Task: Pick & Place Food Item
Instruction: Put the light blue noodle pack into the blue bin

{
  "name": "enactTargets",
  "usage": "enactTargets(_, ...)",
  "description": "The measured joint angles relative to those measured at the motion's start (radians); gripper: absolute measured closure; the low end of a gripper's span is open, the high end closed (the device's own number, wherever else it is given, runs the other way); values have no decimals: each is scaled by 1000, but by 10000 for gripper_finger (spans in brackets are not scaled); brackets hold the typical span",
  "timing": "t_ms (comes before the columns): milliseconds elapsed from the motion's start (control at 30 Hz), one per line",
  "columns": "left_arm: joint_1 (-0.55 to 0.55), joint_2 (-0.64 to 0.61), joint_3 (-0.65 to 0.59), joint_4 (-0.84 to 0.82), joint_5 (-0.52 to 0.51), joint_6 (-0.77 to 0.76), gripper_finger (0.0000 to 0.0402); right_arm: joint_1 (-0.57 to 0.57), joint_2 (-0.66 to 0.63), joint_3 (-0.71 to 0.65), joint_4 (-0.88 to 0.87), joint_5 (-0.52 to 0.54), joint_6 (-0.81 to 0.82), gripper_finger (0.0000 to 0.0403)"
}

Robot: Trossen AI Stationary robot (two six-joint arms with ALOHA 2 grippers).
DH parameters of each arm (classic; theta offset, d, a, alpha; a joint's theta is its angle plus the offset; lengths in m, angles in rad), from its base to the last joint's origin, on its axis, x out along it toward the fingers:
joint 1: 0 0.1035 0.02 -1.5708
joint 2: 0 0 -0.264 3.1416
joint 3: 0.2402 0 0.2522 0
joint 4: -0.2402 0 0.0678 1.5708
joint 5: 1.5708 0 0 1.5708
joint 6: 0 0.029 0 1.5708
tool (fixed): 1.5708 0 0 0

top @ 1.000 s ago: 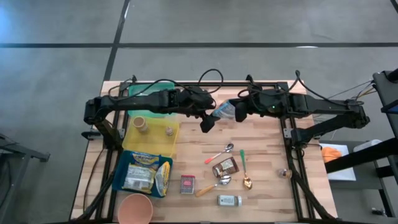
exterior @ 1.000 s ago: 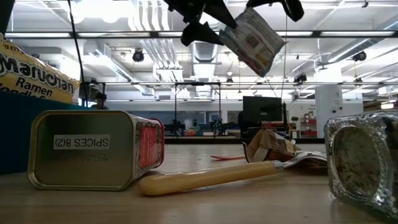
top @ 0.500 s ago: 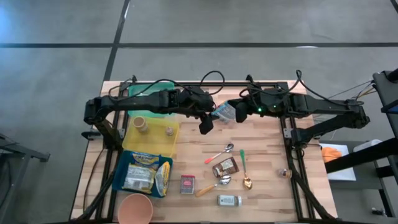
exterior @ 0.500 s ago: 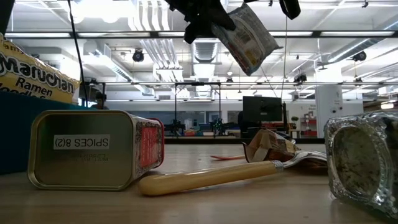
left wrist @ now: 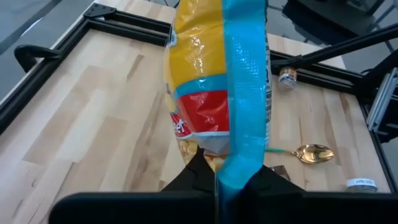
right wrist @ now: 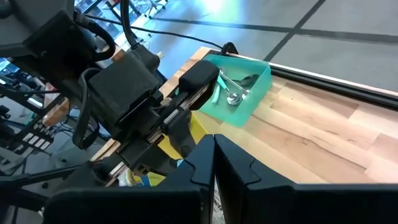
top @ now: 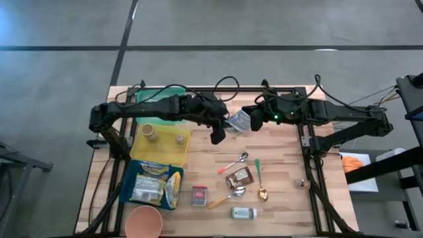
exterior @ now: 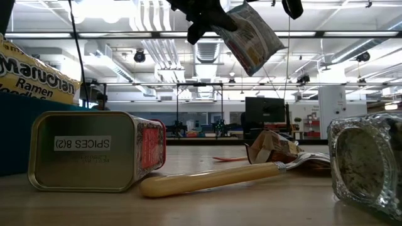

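Hanging in the air above the far middle of the pale wooden tabletop (top: 277, 158), a crinkly snack bag printed in yellow, red and blue (top: 238, 120) is pinched from both sides. The left gripper (top: 225, 123) has its fingers closed on the bag's blue sealed edge, which the left wrist view shows running straight down into the narrow gap between them (left wrist: 217, 180). The right gripper (top: 250, 120) has its fingers shut on the opposite end of the bag; in the right wrist view those fingers sit pressed together, with the left arm's dark wrist just beyond. From table height the bag (exterior: 251, 37) hangs tilted, well clear of the surface.

Below, on the near half, lie a gold-bowled spoon with a green handle (top: 260, 182), a brown torn wrapper (top: 239, 177), a small red spice tin on its side (top: 199, 196), a clear glass spice jar (top: 244, 213) and a cream-handled spoon (top: 225, 197). To the left sit a yellow tray (top: 165, 149), a ramen noodle pack (top: 155, 185) and a pink cup (top: 143, 223). A green bin holding metal spoons (right wrist: 239, 90) stands at the far left corner.
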Motion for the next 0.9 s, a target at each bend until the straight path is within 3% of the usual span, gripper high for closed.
enactTargets(200,0,-12,1,-89,34,-4,382,0,0,0,-7,0,-43,394)
enactTargets(367,0,-63,28,-303,68,4,381,-9,0,0,-11,5,-90,394)
enactTargets(600,-6,-192,28,-636,220,7,381,-41,0,0,-15,5,-131,394)
enactTargets(900,-38,-354,27,-1060,328,-15,381,-54,0,0,-30,4,-152,394)
